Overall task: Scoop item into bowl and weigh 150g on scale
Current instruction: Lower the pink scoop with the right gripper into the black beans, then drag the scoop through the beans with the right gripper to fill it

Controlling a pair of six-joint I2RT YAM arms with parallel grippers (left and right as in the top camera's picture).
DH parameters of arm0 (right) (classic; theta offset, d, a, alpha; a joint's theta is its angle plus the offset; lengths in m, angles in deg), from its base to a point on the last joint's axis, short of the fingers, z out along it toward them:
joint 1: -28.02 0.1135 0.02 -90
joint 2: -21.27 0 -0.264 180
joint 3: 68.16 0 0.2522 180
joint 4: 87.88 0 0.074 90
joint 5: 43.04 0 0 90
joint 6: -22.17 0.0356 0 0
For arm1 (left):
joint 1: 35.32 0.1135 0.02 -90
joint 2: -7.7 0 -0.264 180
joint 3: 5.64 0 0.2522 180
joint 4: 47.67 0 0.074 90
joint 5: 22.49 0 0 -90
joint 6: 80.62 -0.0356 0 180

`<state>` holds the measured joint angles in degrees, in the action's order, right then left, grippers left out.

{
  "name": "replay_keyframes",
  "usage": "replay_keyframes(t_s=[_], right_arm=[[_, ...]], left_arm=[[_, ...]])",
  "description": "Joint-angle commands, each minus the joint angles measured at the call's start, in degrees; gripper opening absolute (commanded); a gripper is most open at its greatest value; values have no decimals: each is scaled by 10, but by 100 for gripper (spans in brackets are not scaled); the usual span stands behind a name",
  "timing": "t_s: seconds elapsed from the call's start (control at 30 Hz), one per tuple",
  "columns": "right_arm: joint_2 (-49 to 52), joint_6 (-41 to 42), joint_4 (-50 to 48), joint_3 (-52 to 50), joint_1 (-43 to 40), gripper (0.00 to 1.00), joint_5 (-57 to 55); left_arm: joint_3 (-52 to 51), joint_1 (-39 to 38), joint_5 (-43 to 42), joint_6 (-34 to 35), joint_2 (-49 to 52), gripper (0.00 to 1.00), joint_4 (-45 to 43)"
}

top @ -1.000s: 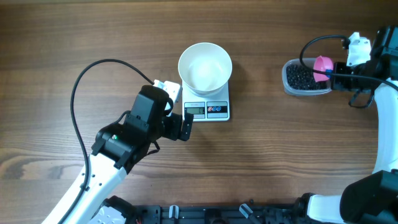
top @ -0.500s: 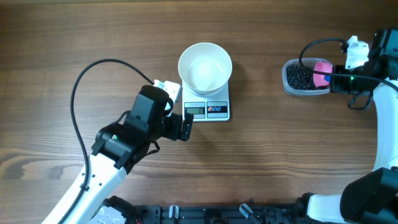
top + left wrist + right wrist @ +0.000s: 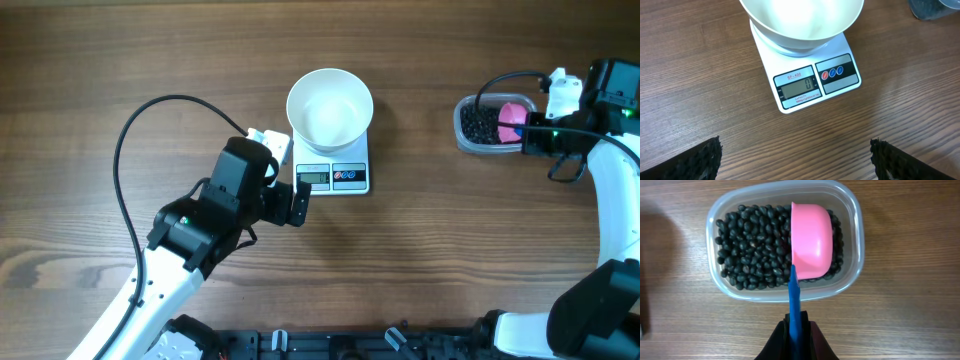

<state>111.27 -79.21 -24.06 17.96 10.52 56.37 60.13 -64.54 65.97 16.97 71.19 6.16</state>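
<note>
The white bowl (image 3: pixel 330 108) stands on the small white scale (image 3: pixel 345 178). In the left wrist view the bowl (image 3: pixel 802 20) looks bare inside and the scale (image 3: pixel 840 75) reads 0. My left gripper (image 3: pixel 297 203) hovers just in front of the scale, and in its own view the left gripper (image 3: pixel 796 160) is open over bare wood. At the right, black beans (image 3: pixel 750 245) fill a clear tub (image 3: pixel 852 215). A pink scoop (image 3: pixel 811 239) rests on the beans in the tub's right half. My right gripper (image 3: pixel 796 330) is shut on the scoop's blue handle (image 3: pixel 794 297).
The clear tub (image 3: pixel 478 142) sits at the table's right side, well apart from the scale. A black cable (image 3: pixel 150 115) loops over the wood left of the scale. The right arm (image 3: pixel 610 190) runs along the right edge.
The right wrist has moved down, and the pink scoop has sunk lower into the tub. The left arm, bowl and scale have not moved.
</note>
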Motion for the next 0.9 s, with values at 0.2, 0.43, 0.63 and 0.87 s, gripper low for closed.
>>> replay_keyframes(t_s=[0.2,0.43,0.63,0.87], right_arm=[[9,9,0,-7,3,4,62],[22,10,16,-7,17,4,70],[34,9,31,-7,31,4,70],[34,10,47,-7,31,5,87]], left_arm=[[2,-3,3,-12,1,100,0],[2,-3,3,-12,1,100,0],[2,-3,3,-12,1,100,0],[2,-3,3,-12,1,100,0]])
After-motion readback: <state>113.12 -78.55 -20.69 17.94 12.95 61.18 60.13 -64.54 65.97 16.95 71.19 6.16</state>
